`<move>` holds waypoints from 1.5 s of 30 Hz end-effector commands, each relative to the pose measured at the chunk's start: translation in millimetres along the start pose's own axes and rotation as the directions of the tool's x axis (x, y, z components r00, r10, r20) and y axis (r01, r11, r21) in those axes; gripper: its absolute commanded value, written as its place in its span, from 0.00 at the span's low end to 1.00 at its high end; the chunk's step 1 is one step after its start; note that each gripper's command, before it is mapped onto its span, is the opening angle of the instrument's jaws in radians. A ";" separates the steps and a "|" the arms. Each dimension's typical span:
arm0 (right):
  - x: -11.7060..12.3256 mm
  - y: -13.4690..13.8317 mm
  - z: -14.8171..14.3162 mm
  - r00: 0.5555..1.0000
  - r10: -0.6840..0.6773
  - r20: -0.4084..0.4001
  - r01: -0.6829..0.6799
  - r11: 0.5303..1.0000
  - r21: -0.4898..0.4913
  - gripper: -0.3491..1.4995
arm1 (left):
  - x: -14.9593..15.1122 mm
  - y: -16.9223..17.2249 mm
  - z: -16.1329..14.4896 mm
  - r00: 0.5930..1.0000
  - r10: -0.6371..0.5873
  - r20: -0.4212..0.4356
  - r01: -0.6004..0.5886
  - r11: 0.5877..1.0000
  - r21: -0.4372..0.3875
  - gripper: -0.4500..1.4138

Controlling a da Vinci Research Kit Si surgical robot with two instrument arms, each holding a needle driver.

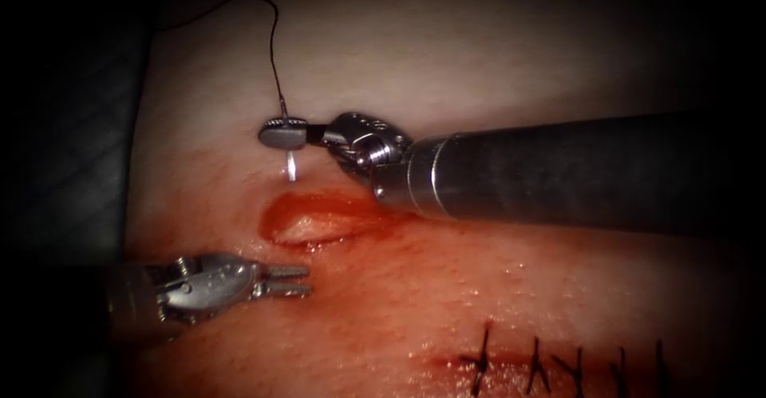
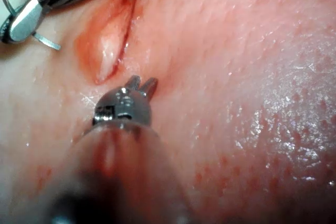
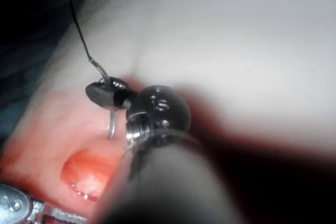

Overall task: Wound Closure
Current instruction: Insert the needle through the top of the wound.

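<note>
Endoscope view: right arm's steel needle driver (image 1: 283, 133) clamped on curved silver needle (image 1: 289, 159); left arm's steel needle driver (image 1: 289, 280) holding nothing.

Right tool entering from picture right on long dark shaft, jaws pressed together across the needle's curve close to its thread end, above the open red-rimmed cut (image 1: 319, 218). Needle point hanging down just above the pale pink tissue (image 1: 447, 55), clear of it as far as visible. Thin black thread (image 1: 275, 43) running up from needle end, arcing away to upper left. Left tool lying left of and below the cut, jaws slightly apart, tips near the cut's lower left end. Smear of red fluid (image 1: 415, 278) across tissue below the cut. Row of dark stitches (image 1: 550, 362) on a closed cut, lower right.
</note>
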State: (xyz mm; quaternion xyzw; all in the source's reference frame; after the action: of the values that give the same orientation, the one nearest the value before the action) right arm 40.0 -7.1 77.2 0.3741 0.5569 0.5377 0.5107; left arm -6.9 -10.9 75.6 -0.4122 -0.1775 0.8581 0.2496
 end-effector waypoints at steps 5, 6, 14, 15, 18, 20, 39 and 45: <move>-2.1 -0.7 0.0 0.999 0.044 0.029 -0.045 0.999 0.007 0.00 | -0.1 0.0 0.7 1.000 0.000 -0.001 0.000 1.000 -0.002 0.16; -2.3 -0.8 -0.1 0.998 0.050 0.029 -0.050 0.999 0.007 0.00 | -0.1 -0.1 0.7 1.000 0.000 -0.001 0.000 1.000 -0.002 0.16; -3.6 -1.4 -0.2 0.995 0.083 0.055 -0.083 0.997 0.004 0.00 | -0.2 -0.1 0.6 1.000 0.001 -0.001 -0.001 1.000 -0.003 0.16; -3.5 -1.3 -0.2 0.992 0.113 0.054 -0.113 0.994 0.001 0.00 | -0.2 -0.1 0.6 1.000 0.001 -0.001 -0.001 1.000 -0.003 0.15; -2.3 -0.9 -0.1 0.998 0.056 -0.008 -0.056 0.998 0.041 0.28 | -0.2 -0.1 0.5 1.000 0.001 -0.001 -0.001 1.000 -0.004 0.15; -1.5 -0.6 -0.2 0.998 -0.051 -0.024 0.052 0.998 0.041 0.55 | -0.3 -0.1 0.5 1.000 0.001 -0.001 -0.001 1.000 -0.004 0.15; 2.7 -1.0 -0.8 0.877 -0.480 0.003 0.480 0.877 -0.012 0.61 | -0.2 0.1 0.6 1.000 0.001 0.002 -0.001 1.000 -0.003 0.14; 2.9 -1.2 -0.8 0.887 -0.461 0.029 0.461 0.887 -0.026 0.00 | -0.4 0.1 0.4 1.000 0.003 0.005 -0.003 1.000 -0.005 0.13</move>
State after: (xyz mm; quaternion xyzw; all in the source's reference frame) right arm 38.1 -4.8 75.2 0.2330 0.6102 0.4098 0.6367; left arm -6.5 -11.1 75.5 -0.4104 -0.1795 0.8592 0.2473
